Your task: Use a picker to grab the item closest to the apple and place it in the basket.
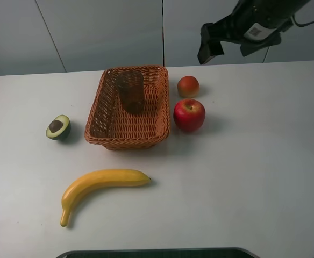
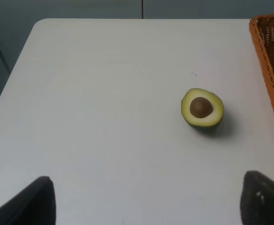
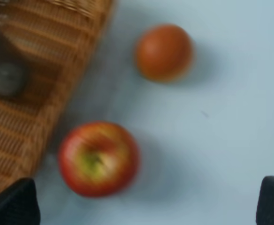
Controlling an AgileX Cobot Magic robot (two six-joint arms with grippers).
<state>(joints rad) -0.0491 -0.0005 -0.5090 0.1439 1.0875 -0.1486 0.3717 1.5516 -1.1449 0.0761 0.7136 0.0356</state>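
Inside wicker basket (image 1: 100, 107), smoky-grey cup (image 1: 131, 91) stands upright; right gripper (image 1: 232, 48) and left gripper (image 2: 148, 204) both spread, empty; low arm sweep could topple cup or roll apple (image 1: 189, 115).

High camera: set off my arms, looking steeply down over the whole bench (image 1: 243, 177). Left wrist camera: nearer, angled along the bench's left end; shares the avocado half (image 1: 58, 128) and basket (image 1: 104, 105) wall with the high view. Right wrist camera: closest, blurred, straight above apple (image 1: 189, 115), orange fruit (image 1: 188, 86), basket wall

No legible text or numbers
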